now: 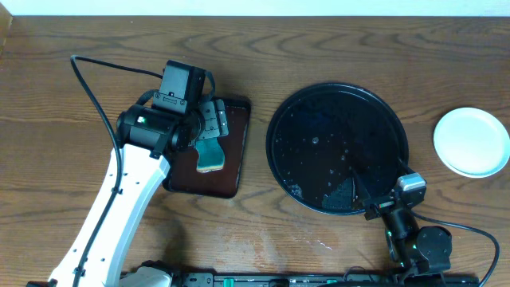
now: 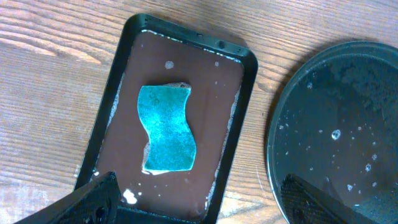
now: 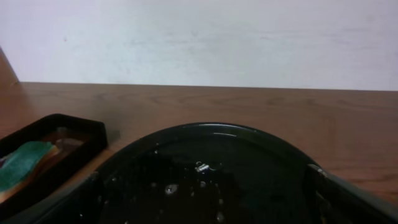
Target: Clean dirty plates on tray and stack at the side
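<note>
The round black tray (image 1: 319,127) sits right of centre, wet with drops, and holds no plate. A pale bluish-white plate (image 1: 471,141) lies on the wood tabletop to its right; I cannot tell whether others lie under it. My left gripper (image 1: 209,131) hangs open and empty over a teal sponge (image 2: 166,129); its jaws (image 2: 202,208) are spread wide in the left wrist view. My right gripper (image 1: 355,195) is open and empty over the black tray's near rim. The right wrist view shows its jaws (image 3: 205,205) over the tray (image 3: 205,140).
A rectangular dark-brown tray (image 1: 239,171) left of the black tray holds the sponge and white foam specks; it also shows in the left wrist view (image 2: 245,93) and the right wrist view (image 3: 81,134). A black cable (image 1: 92,92) runs across the table's left side. A pale wall stands behind.
</note>
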Robot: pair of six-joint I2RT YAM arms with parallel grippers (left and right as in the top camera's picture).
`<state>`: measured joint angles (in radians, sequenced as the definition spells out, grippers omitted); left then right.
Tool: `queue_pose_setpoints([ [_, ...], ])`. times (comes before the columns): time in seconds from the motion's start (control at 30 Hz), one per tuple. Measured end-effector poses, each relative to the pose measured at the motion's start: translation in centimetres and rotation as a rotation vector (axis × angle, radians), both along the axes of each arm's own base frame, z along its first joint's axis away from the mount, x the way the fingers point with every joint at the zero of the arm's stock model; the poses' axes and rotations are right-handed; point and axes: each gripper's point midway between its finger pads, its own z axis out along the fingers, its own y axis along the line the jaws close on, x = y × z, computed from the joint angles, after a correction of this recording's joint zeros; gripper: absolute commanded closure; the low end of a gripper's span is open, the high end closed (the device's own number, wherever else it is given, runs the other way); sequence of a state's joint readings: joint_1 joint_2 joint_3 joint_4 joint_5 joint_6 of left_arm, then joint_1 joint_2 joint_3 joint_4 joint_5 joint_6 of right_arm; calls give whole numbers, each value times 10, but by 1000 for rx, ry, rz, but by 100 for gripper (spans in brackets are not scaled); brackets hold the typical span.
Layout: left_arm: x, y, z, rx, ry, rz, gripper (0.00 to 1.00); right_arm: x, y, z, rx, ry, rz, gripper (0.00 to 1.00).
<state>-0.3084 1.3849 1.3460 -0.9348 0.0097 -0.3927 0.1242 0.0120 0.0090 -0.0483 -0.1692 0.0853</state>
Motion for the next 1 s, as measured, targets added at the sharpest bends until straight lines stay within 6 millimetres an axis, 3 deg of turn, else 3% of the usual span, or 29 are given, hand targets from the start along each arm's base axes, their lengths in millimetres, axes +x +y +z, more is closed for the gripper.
queue_pose_setpoints([
  [0.23, 0, 0, 0, 0, 0, 0, 16, 0, -2, 0, -1, 0, -9, 1],
  [0.57, 0, 0, 0, 0, 0, 0, 16, -2, -4, 53, 9, -223, -17, 1],
  [0.73, 0, 0, 0, 0, 0, 0, 16, -2, -4, 51, 4, -217, -17, 1],
  [0.83, 0, 0, 0, 0, 0, 0, 16, -4, -4, 62, 4, -265, -18, 1],
  [1.0, 0, 0, 0, 0, 0, 0, 16, -1, -4, 43, -12, -174, -15, 1],
])
